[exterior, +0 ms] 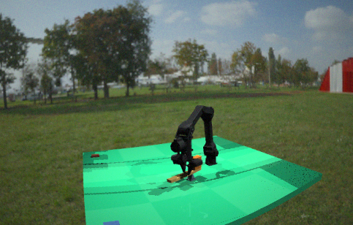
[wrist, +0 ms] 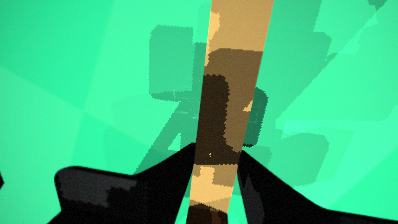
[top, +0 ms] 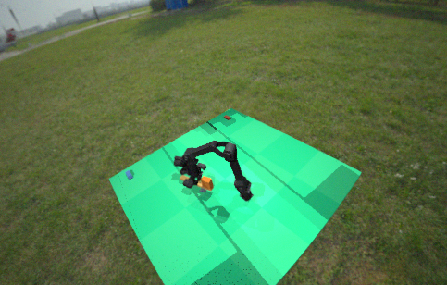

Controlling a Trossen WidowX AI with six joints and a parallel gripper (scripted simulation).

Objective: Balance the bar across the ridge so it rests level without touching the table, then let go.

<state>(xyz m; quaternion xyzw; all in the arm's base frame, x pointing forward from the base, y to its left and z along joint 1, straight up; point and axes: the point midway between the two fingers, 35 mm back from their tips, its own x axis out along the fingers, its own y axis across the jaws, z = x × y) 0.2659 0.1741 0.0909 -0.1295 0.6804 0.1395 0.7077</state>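
Note:
The tan bar (top: 184, 178) (exterior: 174, 179) (wrist: 239, 30) has an orange block (top: 207, 183) (exterior: 197, 158) at one end. My gripper (top: 194, 180) (exterior: 187, 172) (wrist: 216, 151) is shut on the bar, with a finger on each side of it. The small dark purple ridge (top: 203, 190) (exterior: 191, 178) shows just below the bar, between the gripper and the block end. Arm and bar hide most of the ridge. Whether the bar touches the ridge, and whether it is exactly level, I cannot tell.
A red block (top: 227, 117) (exterior: 95, 155) lies near one corner of the green table (top: 290, 162) (exterior: 123, 208). A blue object (top: 130, 174) (exterior: 111, 223) lies near another edge. The arm's base (top: 245, 192) (exterior: 210, 157) stands beyond the block end of the bar. Shadows cross the table.

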